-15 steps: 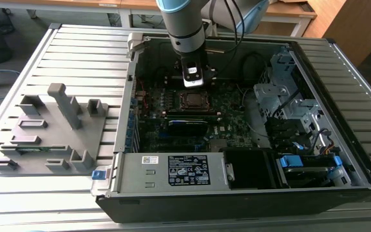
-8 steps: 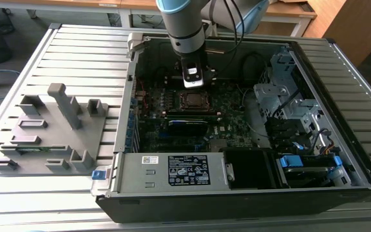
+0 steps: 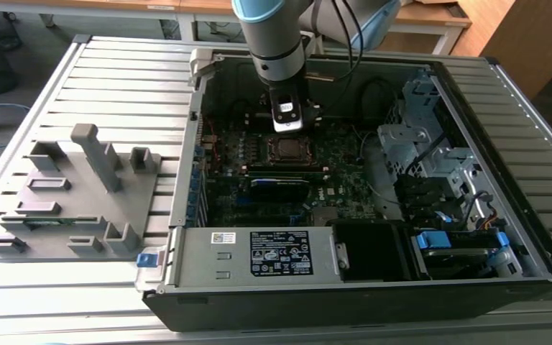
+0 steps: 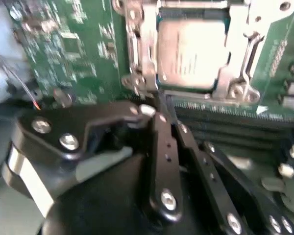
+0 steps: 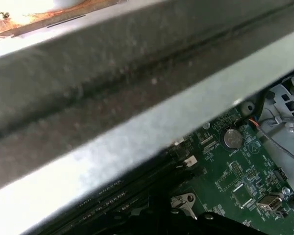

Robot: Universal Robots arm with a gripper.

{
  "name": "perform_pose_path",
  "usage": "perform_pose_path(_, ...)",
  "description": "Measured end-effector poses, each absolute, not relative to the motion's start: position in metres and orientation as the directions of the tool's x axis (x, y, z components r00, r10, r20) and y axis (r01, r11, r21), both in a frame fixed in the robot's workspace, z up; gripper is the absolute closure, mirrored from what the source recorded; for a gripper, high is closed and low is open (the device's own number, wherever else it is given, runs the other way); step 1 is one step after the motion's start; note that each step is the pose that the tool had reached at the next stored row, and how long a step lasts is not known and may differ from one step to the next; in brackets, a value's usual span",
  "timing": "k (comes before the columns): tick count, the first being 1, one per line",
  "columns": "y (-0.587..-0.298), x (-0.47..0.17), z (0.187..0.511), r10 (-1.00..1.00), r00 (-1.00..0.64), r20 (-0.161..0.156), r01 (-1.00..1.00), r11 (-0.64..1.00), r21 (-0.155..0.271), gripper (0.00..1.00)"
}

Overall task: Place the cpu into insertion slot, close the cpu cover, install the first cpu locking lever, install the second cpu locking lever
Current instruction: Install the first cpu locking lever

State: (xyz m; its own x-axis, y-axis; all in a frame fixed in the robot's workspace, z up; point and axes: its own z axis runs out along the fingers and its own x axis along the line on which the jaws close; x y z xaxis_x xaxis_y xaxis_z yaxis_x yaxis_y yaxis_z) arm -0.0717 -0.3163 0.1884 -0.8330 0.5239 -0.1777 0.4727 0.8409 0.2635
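Since the cpu [image 4: 193,51] sits in the insertion slot [image 3: 286,149], upper centre of the frame in the exterior view, with the cpu cover [image 4: 141,49] lying down around it, the work appears to stand at the locking levers. The pincer [image 4: 169,122] hovers just beside the slot's edge; it is closed, with nothing in it. Judgement: any lever wants a low, steady push along the slot's side, clear of the chip's top.

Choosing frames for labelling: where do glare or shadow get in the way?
Exterior view: case interior sits in shadow, table evenly lit. Second wrist view: cpu and cover catch pale glare. First wrist view: a blown-out bright patch beyond the metal edge.
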Motion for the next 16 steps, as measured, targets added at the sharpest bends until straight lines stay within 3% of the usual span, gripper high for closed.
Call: perform_pose_path(16,-0.3164,-0.0718,0.1979,0.53,-0.833,-0.16,0.473,0.832,0.291,0.89)
